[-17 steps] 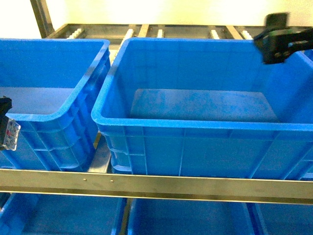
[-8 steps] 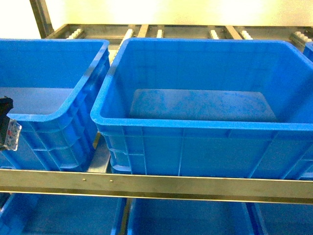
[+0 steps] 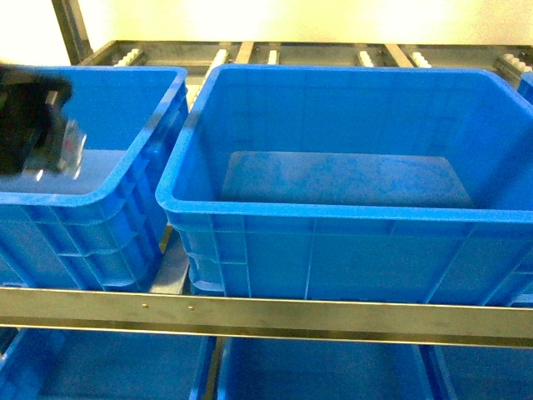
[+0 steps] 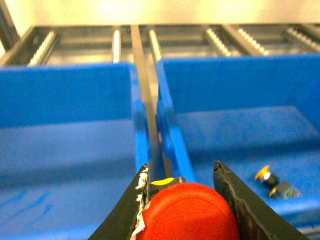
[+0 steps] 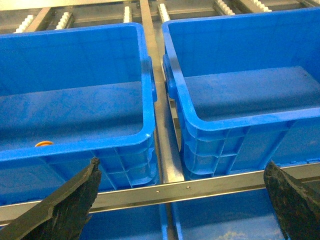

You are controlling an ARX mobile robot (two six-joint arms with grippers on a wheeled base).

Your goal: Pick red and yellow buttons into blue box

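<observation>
My left gripper [image 4: 181, 168] is shut on the red button [image 4: 189, 214], whose round cap fills the gap between the jaws. In the head view that gripper [image 3: 42, 125] is a blur above the front rim of the left bin [image 3: 125, 179]. The yellow button [image 4: 272, 180] lies on its side on the floor of the big blue box [image 4: 172, 145] to the right. An orange-yellow cap [image 5: 44, 144] peeks over that box's front rim [image 5: 100, 145] in the right wrist view. My right gripper [image 5: 182, 167] stands wide open, holding nothing, in front of the shelf rail and outside the head view.
Two blue bins stand side by side on a roller shelf behind a metal front rail [image 3: 266, 312]. A narrow gap with a metal divider [image 4: 145, 95] separates them. More blue bins [image 3: 325, 371] sit on the shelf below. A third bin [image 5: 240, 90] stands further right.
My left gripper has risen from the low left edge of the head view to above the left bin's rim, carrying the button. The right gripper left the head view about a second ago.
</observation>
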